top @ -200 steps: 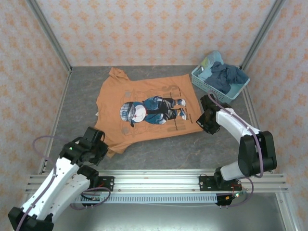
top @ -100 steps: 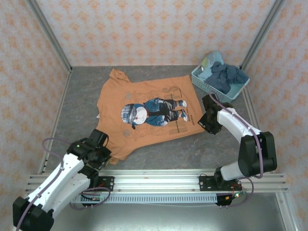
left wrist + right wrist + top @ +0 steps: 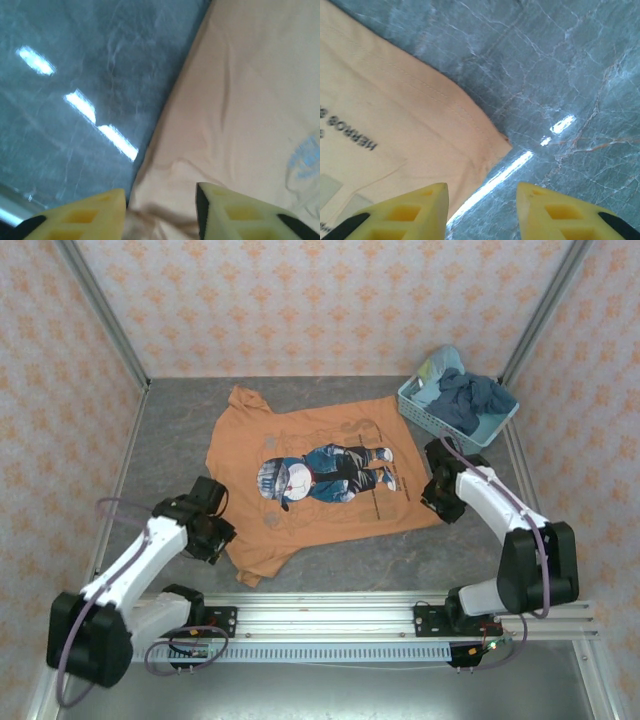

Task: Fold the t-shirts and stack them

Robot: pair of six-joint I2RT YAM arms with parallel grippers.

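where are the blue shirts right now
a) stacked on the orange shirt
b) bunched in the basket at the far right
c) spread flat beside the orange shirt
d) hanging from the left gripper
b: the blue shirts sit crumpled inside the basket at the far right corner, apart from the orange shirt, which lies spread on the table.

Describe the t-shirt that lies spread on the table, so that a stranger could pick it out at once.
Start from the grey marbled table. In its middle lies an orange-tan t-shirt, spread flat. Unlike the blue clothes heaped in the light-blue basket at the far right corner, it bears a blue-and-dark cartoon print on its chest.
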